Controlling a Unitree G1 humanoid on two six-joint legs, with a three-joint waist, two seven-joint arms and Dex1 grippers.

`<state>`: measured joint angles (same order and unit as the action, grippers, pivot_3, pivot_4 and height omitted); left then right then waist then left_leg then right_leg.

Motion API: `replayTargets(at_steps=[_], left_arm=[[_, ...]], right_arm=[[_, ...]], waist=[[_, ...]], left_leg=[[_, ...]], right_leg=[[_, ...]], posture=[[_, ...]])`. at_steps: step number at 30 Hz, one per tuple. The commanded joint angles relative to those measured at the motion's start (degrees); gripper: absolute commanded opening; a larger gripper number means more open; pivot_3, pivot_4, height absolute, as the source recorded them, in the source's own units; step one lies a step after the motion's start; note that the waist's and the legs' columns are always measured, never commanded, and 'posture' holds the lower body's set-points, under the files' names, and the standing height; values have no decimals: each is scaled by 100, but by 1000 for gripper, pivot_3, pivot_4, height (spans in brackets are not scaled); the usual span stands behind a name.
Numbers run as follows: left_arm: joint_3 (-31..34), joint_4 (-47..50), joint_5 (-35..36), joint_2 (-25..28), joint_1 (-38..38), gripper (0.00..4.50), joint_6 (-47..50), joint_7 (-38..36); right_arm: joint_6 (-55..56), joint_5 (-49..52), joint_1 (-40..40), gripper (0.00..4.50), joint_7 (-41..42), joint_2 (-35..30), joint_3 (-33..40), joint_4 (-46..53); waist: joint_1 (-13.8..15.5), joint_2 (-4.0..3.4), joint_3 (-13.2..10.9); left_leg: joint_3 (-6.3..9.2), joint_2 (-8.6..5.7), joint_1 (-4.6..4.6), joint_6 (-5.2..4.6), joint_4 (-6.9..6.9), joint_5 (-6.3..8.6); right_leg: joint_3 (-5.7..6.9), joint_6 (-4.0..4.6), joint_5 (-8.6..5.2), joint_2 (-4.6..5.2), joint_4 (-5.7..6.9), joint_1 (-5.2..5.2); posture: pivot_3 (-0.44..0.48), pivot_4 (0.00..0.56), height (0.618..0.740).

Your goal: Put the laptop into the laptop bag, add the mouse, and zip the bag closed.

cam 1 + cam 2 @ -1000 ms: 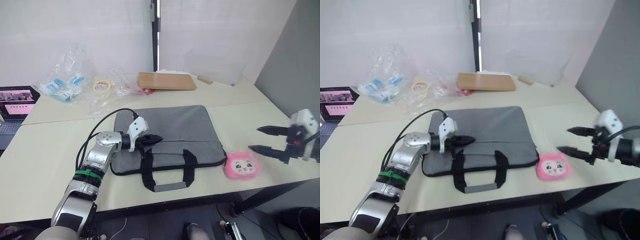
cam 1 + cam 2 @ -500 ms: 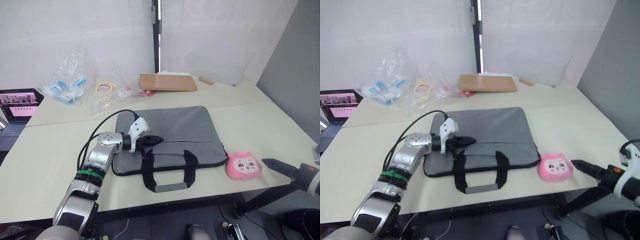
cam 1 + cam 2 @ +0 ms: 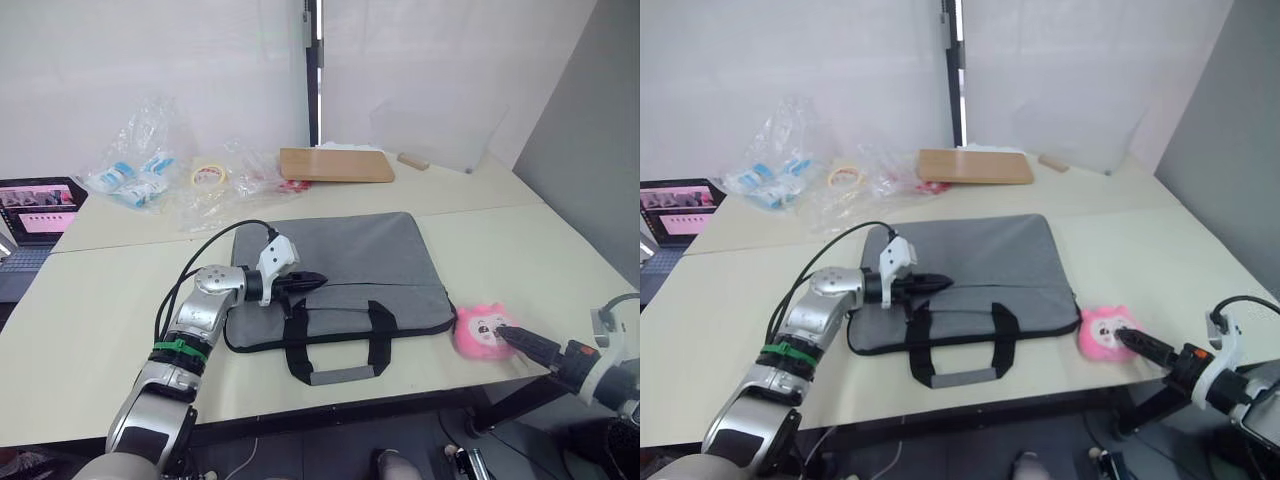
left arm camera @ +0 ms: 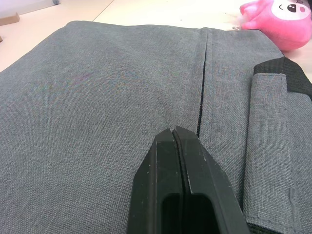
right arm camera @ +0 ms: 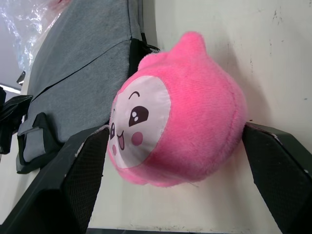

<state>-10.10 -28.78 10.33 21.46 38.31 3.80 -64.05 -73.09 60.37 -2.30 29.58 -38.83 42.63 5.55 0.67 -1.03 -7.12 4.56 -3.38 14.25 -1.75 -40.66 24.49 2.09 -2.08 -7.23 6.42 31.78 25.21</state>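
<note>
The bag [image 3: 335,273] lies flat on the near table [image 3: 90,300], handles [image 3: 335,345] toward the front edge, and what is inside it cannot be seen. Whether its zip is fully drawn is hard to say; from the left wrist a dark zip line [image 4: 201,92] runs straight across the grey cloth. The left gripper [image 3: 312,280] lies on the bag's near left part with its fingers [image 4: 168,168] pressed together; whether a zip pull is pinched between them cannot be made out. Just off the bag's right end sits a pink plush [image 3: 483,333] close to the front edge. The right gripper [image 3: 505,334] reaches in from the right, its arm cut off by the frame; from the head it reads as a single dark tip at the toy, but the right wrist shows the two fingers [image 5: 80,165] spread wide, one on each side of the plush [image 5: 180,126], close against it, though I cannot tell if they squeeze it. That same view shows the toy's face turned toward the bag. On the far table lie a brown slab [image 3: 335,164], a roll of tape [image 3: 207,176] and crumpled clear plastic bags [image 3: 135,165]. A small laptop with a lit screen [image 3: 40,205] sits at the far left, partly cut off.
</note>
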Motion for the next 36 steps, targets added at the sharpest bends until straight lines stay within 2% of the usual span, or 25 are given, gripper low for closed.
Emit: replayTargets(at_steps=[1, 7, 12, 14, 18, 23, 36], left_arm=[[-404, -268, -331, 15, -374, 0, 301, -158], [-402, -258, -339, 18, -394, 0, 287, -140], [-427, -259, -367, 18, -399, 0, 251, -138], [-491, -255, -417, 42, -423, 0, 230, -180], [-666, -346, -636, 127, -494, 0, -23, -215], [-565, -486, -647, 59, -523, 0, -207, -66], [-615, -444, -654, 138, -606, 0, -286, -177]], right_arm=[[114, 67, 187, 4180, -118, -4, -81, 213], [163, 109, 228, 2326, -101, -67, -76, 146], [424, -84, 246, 468, -16, -179, -98, 58], [491, -148, 359, 18, 21, -302, -75, -119], [801, -420, 663, 18, 93, -526, -155, -513], [1320, -861, 1292, 18, 19, -598, -426, -971], [1910, -1688, 2700, 18, 160, -438, -1436, -1729]], waist=[[-4, 0, 0], [-2, -1, 1], [-2, 0, 0], [-3, 0, 0], [-13, 1, 0], [-15, -4, 2], [-33, -17, 11]], left_leg=[[0, 0, 0, 0, 0, 0], [1, 0, 0, 0, 2, 0], [0, -2, 0, -1, 3, 1], [0, -3, 0, -1, 3, 1], [-2, -5, 0, -2, 3, 1], [-3, -4, 0, -2, 3, 1], [-3, -1, -1, -1, 3, 1]], right_leg=[[0, 0, 0, 0, 0, 0], [1, -1, -1, -2, 0, 0], [0, -3, -2, -1, -2, -1], [0, -5, -3, -1, -1, 0], [-1, -5, -3, -2, -2, -1], [-2, -5, -3, 0, -4, -1], [-3, -4, -3, 2, -3, 0]], posture=[[0, 150, 740], [0, 150, 740], [0, 150, 740], [0, 150, 740], [0, 150, 740], [0, 150, 740], [0, 150, 740]])
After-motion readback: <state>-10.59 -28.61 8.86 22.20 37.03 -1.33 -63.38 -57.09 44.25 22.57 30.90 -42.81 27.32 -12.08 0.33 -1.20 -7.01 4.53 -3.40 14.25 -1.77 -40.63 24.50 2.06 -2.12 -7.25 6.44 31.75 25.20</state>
